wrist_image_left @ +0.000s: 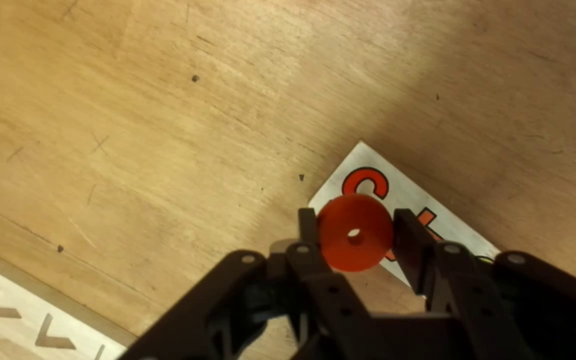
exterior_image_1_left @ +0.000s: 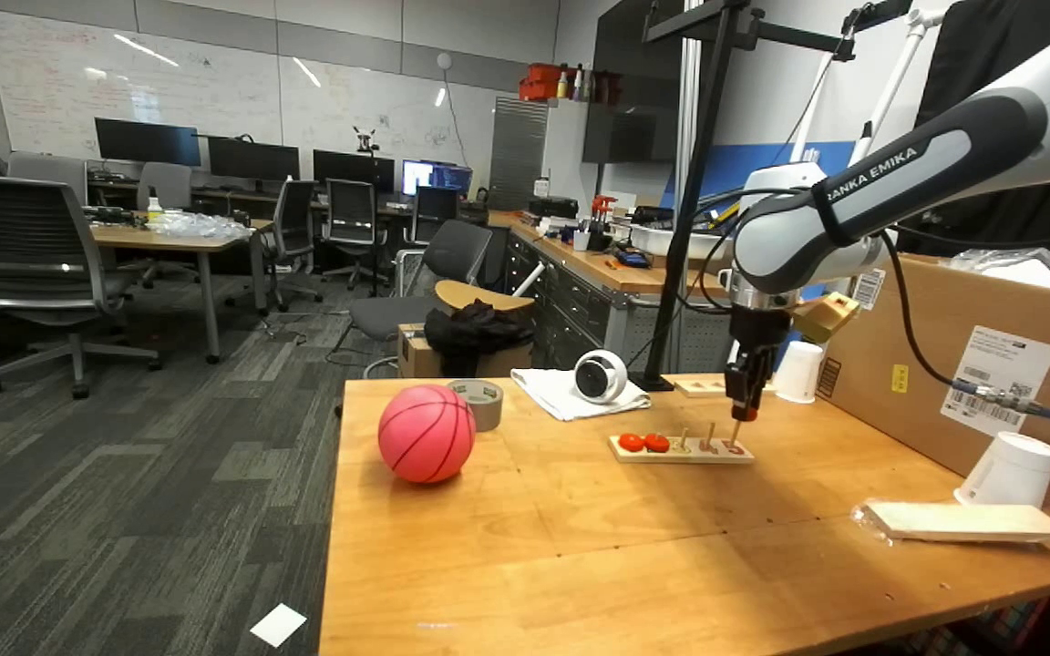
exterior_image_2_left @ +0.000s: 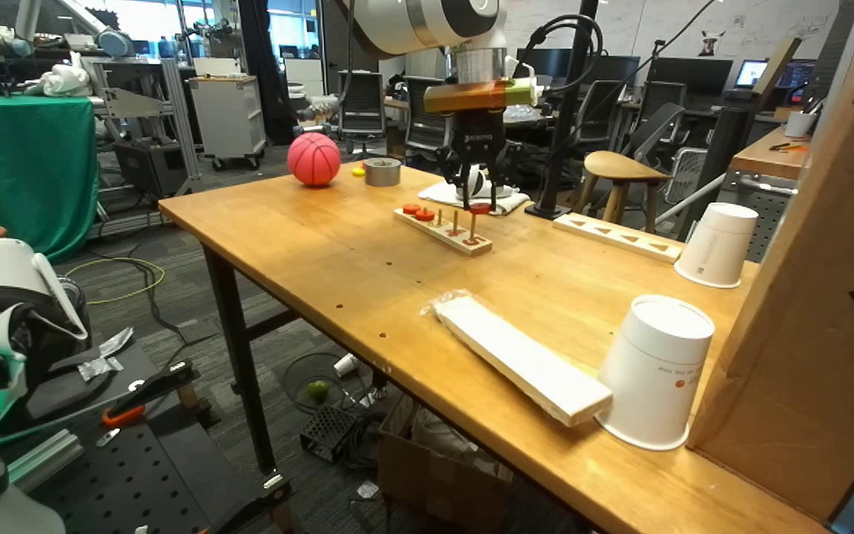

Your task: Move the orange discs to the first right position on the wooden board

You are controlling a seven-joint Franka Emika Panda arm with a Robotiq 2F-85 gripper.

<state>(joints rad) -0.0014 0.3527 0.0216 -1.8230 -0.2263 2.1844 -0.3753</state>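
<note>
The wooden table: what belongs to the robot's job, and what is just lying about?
For the job:
numbered wooden board
two orange discs on it
orange disc held above it
gripper

Just lying about:
pink ball
tape roll
white cups
wrapped wooden bar
slotted wooden strip

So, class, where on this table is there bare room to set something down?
Bare: the stretch between pink ball, wooden board, wrapped bar and table edge; a patch between wooden board, slotted board and wrapped bar. Crowded: over the wooden board, where the gripper holds an orange disc, and around the paper cups.
</note>
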